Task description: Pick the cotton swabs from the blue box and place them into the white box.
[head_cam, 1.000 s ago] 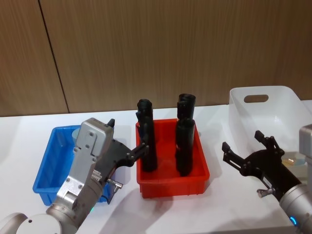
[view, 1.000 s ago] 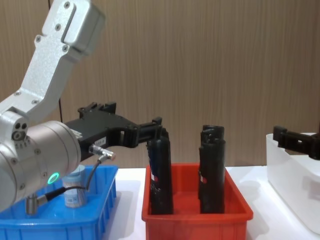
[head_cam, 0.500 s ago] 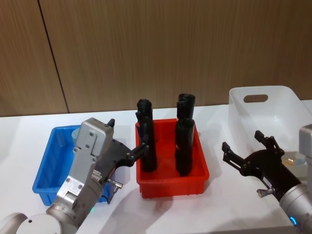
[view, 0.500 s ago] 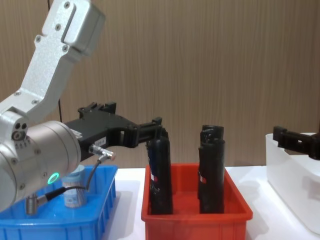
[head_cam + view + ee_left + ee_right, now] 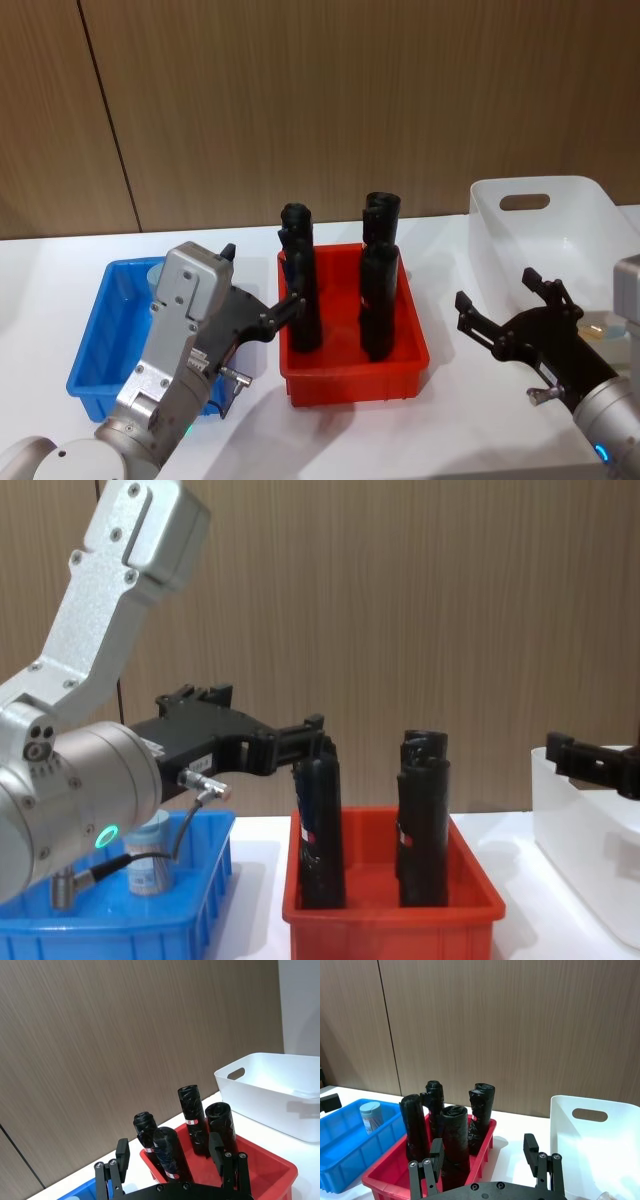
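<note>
white desk (image 5: 450,395) carries three containers in a row, none touching: blue box (image 5: 92,345) at left, red bin (image 5: 355,385) centre, white box (image 5: 565,235) at right.

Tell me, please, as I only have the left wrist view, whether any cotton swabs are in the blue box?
Observer: Yes, one tub of cotton swabs stands upright near the far side of the blue box.
Operator: Where is the left gripper relative to it?
Observer: The left gripper hangs above the gap between the blue box and the red bin, higher than the tub, jaws open and empty.
Operator: And the right arm?
Observer: The right gripper hangs beside the near left corner of the white box, jaws open, holding nothing.
</note>
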